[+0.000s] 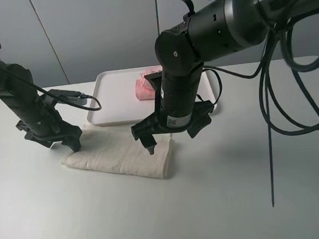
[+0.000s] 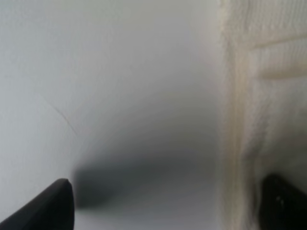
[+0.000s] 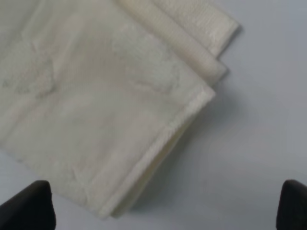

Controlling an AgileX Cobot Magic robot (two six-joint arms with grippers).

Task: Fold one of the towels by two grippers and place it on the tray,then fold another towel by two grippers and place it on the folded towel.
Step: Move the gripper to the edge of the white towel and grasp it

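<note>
A cream towel (image 1: 121, 154) lies folded into a strip on the table, in front of the white tray (image 1: 109, 95). A folded pink towel (image 1: 146, 88) lies on the tray, partly hidden by my right arm. My left gripper (image 1: 54, 140) is open at the cream towel's left end; in the left wrist view (image 2: 168, 206) one fingertip (image 2: 283, 203) is over the towel's edge (image 2: 259, 96) and the other over bare table. My right gripper (image 1: 172, 138) is open above the towel's right end; the right wrist view (image 3: 163, 208) shows the layered corner (image 3: 144, 110) between the open fingers.
The tray stands at the back middle of the white table (image 1: 235, 191). Black cables (image 1: 269, 144) hang down on the right side. A grey wall is behind the table.
</note>
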